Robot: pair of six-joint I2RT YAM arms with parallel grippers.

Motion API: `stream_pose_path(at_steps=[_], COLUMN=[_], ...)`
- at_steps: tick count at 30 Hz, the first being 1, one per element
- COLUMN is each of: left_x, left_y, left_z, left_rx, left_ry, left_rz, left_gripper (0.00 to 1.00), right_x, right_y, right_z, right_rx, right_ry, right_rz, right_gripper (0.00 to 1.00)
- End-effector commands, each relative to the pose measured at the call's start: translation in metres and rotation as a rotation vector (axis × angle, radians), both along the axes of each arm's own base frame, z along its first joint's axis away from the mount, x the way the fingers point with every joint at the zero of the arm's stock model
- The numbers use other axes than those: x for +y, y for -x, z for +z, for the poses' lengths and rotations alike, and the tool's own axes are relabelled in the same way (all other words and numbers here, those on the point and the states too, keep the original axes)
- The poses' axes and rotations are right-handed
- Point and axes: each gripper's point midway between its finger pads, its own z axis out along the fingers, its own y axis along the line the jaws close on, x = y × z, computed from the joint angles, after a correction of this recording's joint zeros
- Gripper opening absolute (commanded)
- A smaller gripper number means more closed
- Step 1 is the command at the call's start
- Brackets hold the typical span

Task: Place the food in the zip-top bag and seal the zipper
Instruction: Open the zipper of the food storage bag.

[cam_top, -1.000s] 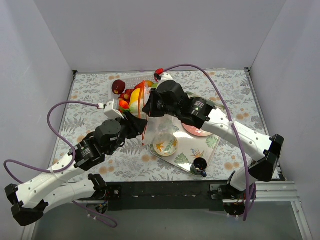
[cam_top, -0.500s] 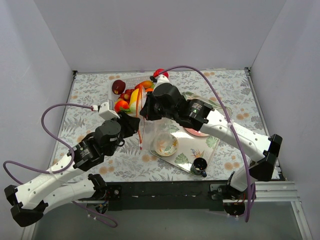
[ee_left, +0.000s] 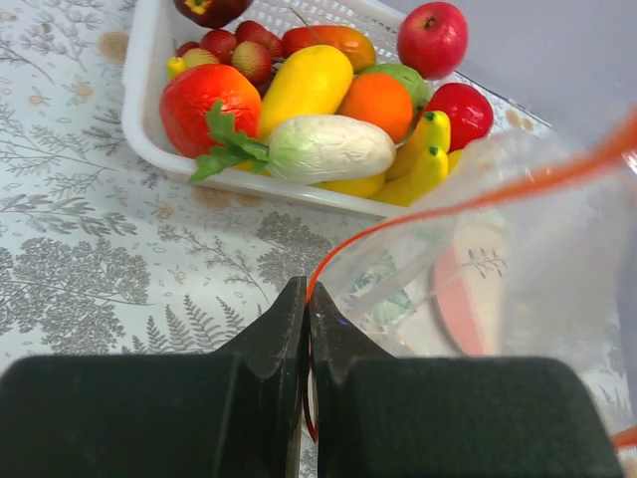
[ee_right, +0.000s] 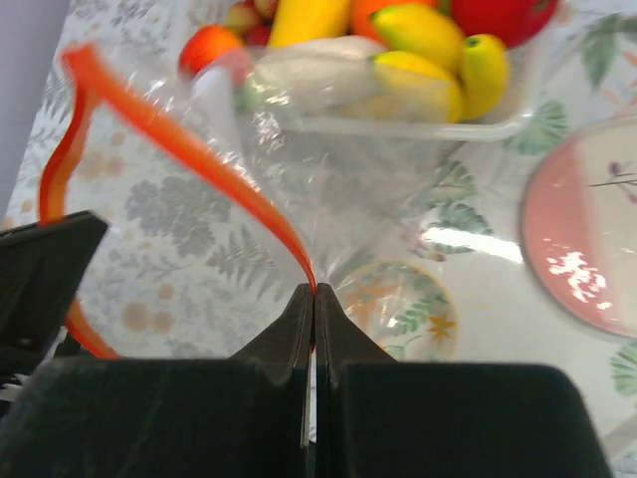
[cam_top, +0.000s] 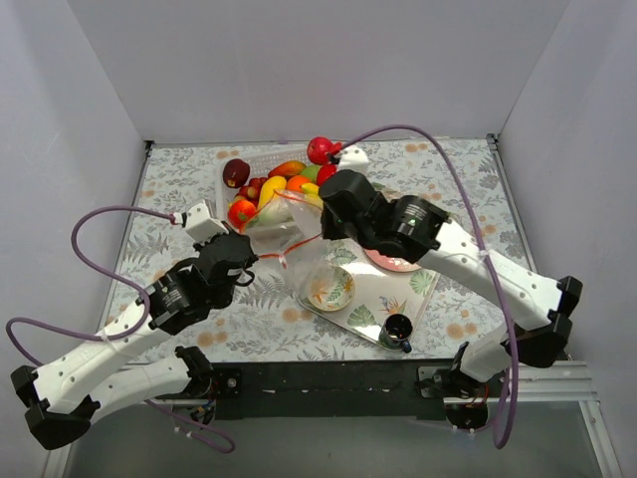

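- Left fingers (ee_left: 274, 334) have just snapped together from half-spread. They now pinch the thin red-orange zipper strip (ee_left: 478, 197) at the mouth of the clear crinkly zip-top bag (ee_left: 542, 269).
- Right fingers (ee_right: 343, 339) stay pressed together on the same strip, at another point of the mouth, and that arm has swung off to my right.
- So the bag now hangs stretched between my two grips, apparently lifted off the leaf-patterned surface (ee_left: 100, 259), just beside the white slotted plastic basket (ee_left: 149, 119).
- Glossy toy fruits and vegetables (ee_left: 318, 147) all lie in the basket; I see none in the bag.
- I judge this the mouth-opening step: I can pull it wide, but neither arm is free to load food.
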Motion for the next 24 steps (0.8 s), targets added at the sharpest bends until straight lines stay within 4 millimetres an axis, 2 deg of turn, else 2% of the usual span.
stream_pose_path(at_steps=[1,2,3,4,5,6,8,10,11,12,14,15,16,18,19,22,24], left_x=[0.030,0.029,0.026,0.014,0.001,-0.010,-0.046,-0.069,-0.088,-0.096,-0.120,-0.129,-0.137,-0.149,-0.151,-0.152,-0.154], left_y=[0.001,0.001,0.000,0.000,-0.005,-0.007,-0.010,-0.012,-0.016,-0.018,-0.018,-0.021,-0.021,-0.021,-0.021,-0.015,-0.009], left_z=[0.001,0.001,0.000,-0.002,0.010,0.015,0.029,0.032,0.033,0.032,0.037,0.036,0.038,0.048,0.052,0.070,0.077], left_rx=[0.002,0.004,0.007,0.020,-0.031,-0.049,-0.097,-0.088,-0.074,-0.067,-0.083,-0.076,-0.076,-0.088,-0.092,-0.127,-0.137], left_ry=[-0.035,-0.030,-0.025,-0.011,0.010,0.033,0.096,0.109,0.118,0.126,0.156,0.157,0.167,0.189,0.198,0.231,0.248], left_rz=[0.108,0.106,0.096,0.040,-0.018,-0.062,-0.211,-0.295,-0.346,-0.366,-0.452,-0.473,-0.502,-0.543,-0.549,-0.583,-0.614], left_gripper=[0.00,0.00,0.00,0.00,0.00,0.00,0.00,0.00,0.02,0.05,0.25,0.34,0.42,0.53,0.59,0.64,0.75], right_x=[-0.091,-0.104,-0.106,-0.105,-0.098,-0.092,-0.073,-0.062,-0.057,-0.055,-0.057,-0.058,-0.061,-0.071,-0.076,-0.105,-0.118], right_y=[-0.019,-0.021,-0.021,-0.021,-0.019,-0.019,-0.019,-0.021,-0.023,-0.026,-0.035,-0.038,-0.041,-0.044,-0.046,-0.051,-0.055], right_z=[0.035,0.042,0.046,0.051,0.055,0.057,0.055,0.054,0.051,0.053,0.046,0.055,0.054,0.054,0.061,0.071,0.070], right_rx=[-0.130,-0.142,-0.152,-0.162,-0.159,-0.156,-0.138,-0.135,-0.133,-0.142,-0.152,-0.167,-0.166,-0.171,-0.186,-0.221,-0.227], right_ry=[0.064,0.050,0.037,0.020,0.002,-0.009,-0.022,-0.037,-0.028,-0.028,0.028,0.027,0.047,0.106,0.106,0.148,0.182], right_rz=[-0.228,-0.252,-0.250,-0.240,-0.198,-0.178,-0.119,-0.096,-0.085,-0.086,-0.119,-0.129,-0.141,-0.179,-0.201,-0.266,-0.286], right_gripper=[0.01,0.01,0.01,0.01,0.01,0.01,0.01,0.01,0.01,0.01,0.01,0.01,0.01,0.01,0.01,0.01,0.01])
